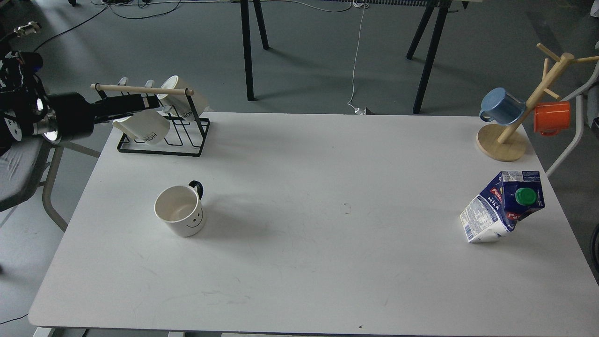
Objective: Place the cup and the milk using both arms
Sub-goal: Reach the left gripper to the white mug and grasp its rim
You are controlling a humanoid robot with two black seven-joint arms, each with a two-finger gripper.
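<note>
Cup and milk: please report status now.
Left claw at the mug rack, state unclear; right claw unseen. Cup upright, untouched. Milk upright, table's right. Nothing between.

Left arm's jaws dark, indistinct against the mug rack.

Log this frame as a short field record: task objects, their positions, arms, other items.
cup: smiley mug, upright, table left
milk: carton, upright, table right edge
left gripper: over black mug rack, holding nothing; open or shut unclear
right arm: not in view
other: two cream mugs on rack; blue mug and orange mug on wooden mug tree
</note>
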